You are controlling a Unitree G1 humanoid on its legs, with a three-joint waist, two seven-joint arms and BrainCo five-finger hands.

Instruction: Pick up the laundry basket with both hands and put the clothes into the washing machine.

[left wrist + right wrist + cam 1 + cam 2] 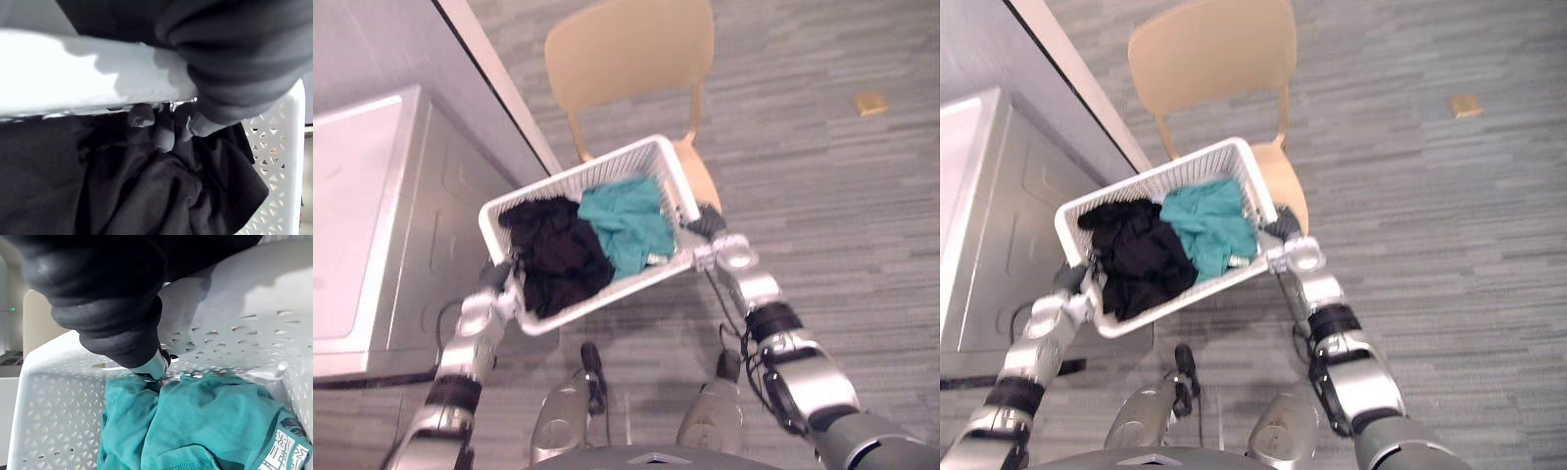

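The pick-up looks done; the laundry basket (570,174) is off the floor and tilted, carried between both hands just beside the washing machine (362,215), on the robot's right of it. What is left, as I judge it, is the greater part: bringing the basket to the washing machine's opening and getting the clothes out of the basket and in; both garments lie in the basket, and the machine's white top looks flat and closed from here.

The black garment (558,257) fills the half of the basket nearer the washing machine; the teal garment (625,223) lies in the half farther from it, the two touching in the middle. A tan chair (626,49) stands beyond the basket, close to the washing machine's front.

The left hand (497,289) has the basket's end nearest the washing machine; in the left wrist view its fingers (165,137) curl over the white rim and down inside, their tips against the black cloth, so the hand is closed round the rim. The right hand (708,227) takes the end farthest from the washing machine; in the right wrist view its dark cover lies over the rim and one silver finger (154,366) hooks down inside by the handle slot, just above the teal cloth; I read it as clamped on the rim, though most of its fingers are hidden.
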